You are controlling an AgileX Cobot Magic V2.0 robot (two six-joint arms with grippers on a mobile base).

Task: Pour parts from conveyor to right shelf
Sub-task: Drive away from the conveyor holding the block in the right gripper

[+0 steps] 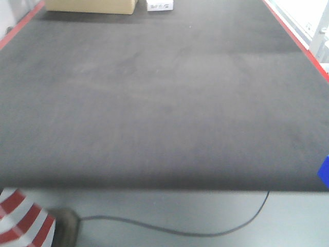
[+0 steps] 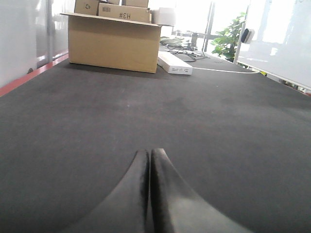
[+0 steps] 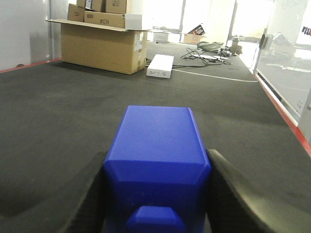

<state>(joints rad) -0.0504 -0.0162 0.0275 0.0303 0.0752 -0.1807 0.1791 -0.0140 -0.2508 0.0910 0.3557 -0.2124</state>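
The bright-blue part (image 3: 158, 141) sits between the black fingers (image 3: 90, 194) of my right gripper (image 3: 158, 160), which is shut on its two sides; its short square knob faces the camera. The block is held well above the dark grey conveyor (image 3: 58, 107). In the front view only a blue corner of the part (image 1: 324, 172) shows, at the right edge near the conveyor's (image 1: 154, 92) front rim. My left gripper (image 2: 149, 153) is shut with nothing between its fingers, well above the belt (image 2: 204, 126). The right shelf is out of view.
A large cardboard box (image 2: 114, 41) and a flat white box (image 2: 175, 63) stand at the belt's far end, with loose cables behind them. Thin red edges (image 1: 293, 36) run along both sides. On the floor in front lie a black cable (image 1: 180, 226) and a red-and-white striped object (image 1: 20, 221).
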